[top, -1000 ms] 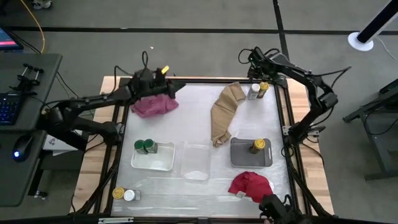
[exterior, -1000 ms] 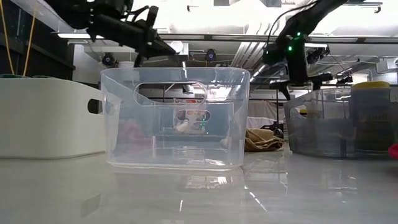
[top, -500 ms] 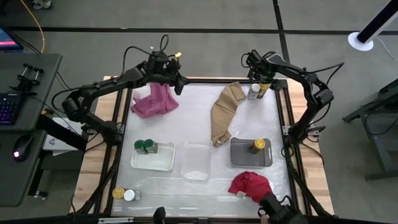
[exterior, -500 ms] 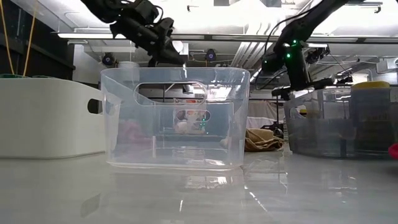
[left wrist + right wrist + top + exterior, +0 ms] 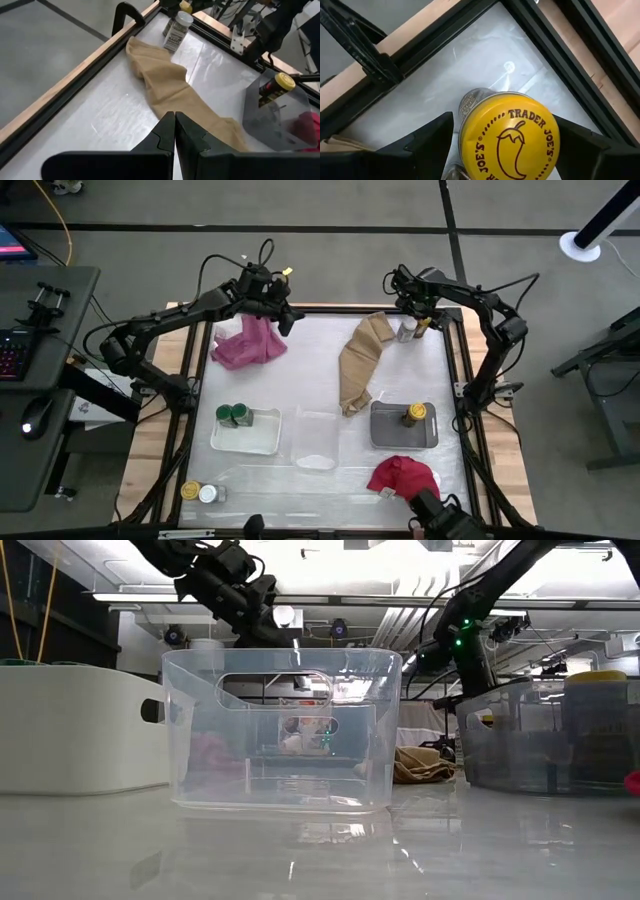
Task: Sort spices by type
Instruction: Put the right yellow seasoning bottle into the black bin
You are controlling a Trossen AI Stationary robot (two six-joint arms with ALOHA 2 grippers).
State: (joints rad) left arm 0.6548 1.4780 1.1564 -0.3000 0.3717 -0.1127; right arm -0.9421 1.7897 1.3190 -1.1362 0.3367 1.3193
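"TRADER JOE'S" w/ chili logo, on yellow jar lid (image 5: pixel 509 132)

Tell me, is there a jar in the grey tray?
Yes, one yellow-lidded jar stands upright inside the grey tray in the high view.

robotics lab | framed work table (image 5: pixel 465 370) | keyboard and mouse desk (image 5: pixel 30 330) | exposed ceiling ducts (image 5: pixel 560 600)

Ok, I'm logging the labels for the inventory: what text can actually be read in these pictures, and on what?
"TRADER JOE'S", with a chilli pepper drawing: on the yellow lid of the jar between the right hand's fingers.
White-lidded jar beside the tan cloth: printed label, too blurred to read.
Nothing else is legible.
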